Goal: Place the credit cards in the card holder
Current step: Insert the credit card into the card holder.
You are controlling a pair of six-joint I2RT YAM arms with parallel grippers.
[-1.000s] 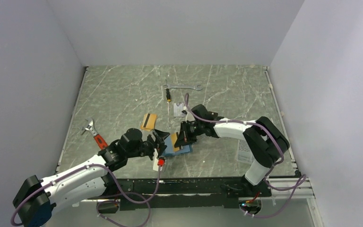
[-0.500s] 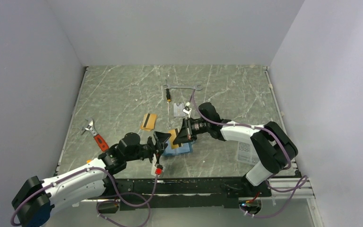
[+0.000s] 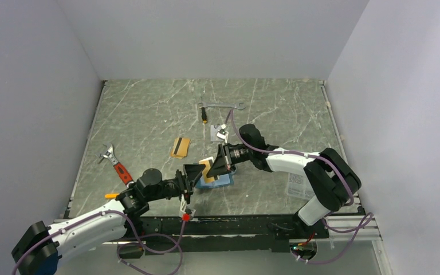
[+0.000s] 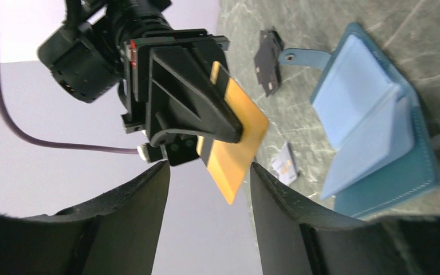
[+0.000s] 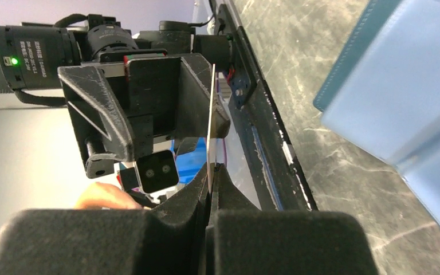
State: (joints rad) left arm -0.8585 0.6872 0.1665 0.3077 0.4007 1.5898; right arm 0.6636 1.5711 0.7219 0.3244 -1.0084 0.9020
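Observation:
My right gripper (image 3: pixel 222 163) (image 5: pixel 212 169) is shut on one end of an orange-gold credit card (image 3: pixel 207 169) (image 4: pixel 236 140) with a black stripe, held in the air over the card holder. The teal card holder (image 3: pixel 222 182) (image 4: pixel 378 132) (image 5: pixel 395 97) lies open on the table, pale blue pockets up. My left gripper (image 3: pixel 196 173) (image 4: pixel 209 167) (image 5: pixel 160 114) faces the card with its jaws open. The card's free corner sits between its fingers, close to one of them. A second orange card (image 3: pixel 180 147) lies flat farther left.
A red-handled tool (image 3: pixel 116 164) lies at the left edge. A wrench (image 3: pixel 222 106), a small screwdriver (image 3: pixel 205 118) and a small packet (image 3: pixel 220 133) lie behind the holder. A printed sheet (image 3: pixel 295 182) lies by the right arm's base. The walls stand close on both sides.
The right gripper has lifted the orange card off the holder and turned it toward the left gripper. The left wrist has turned and its jaws have narrowed a little.

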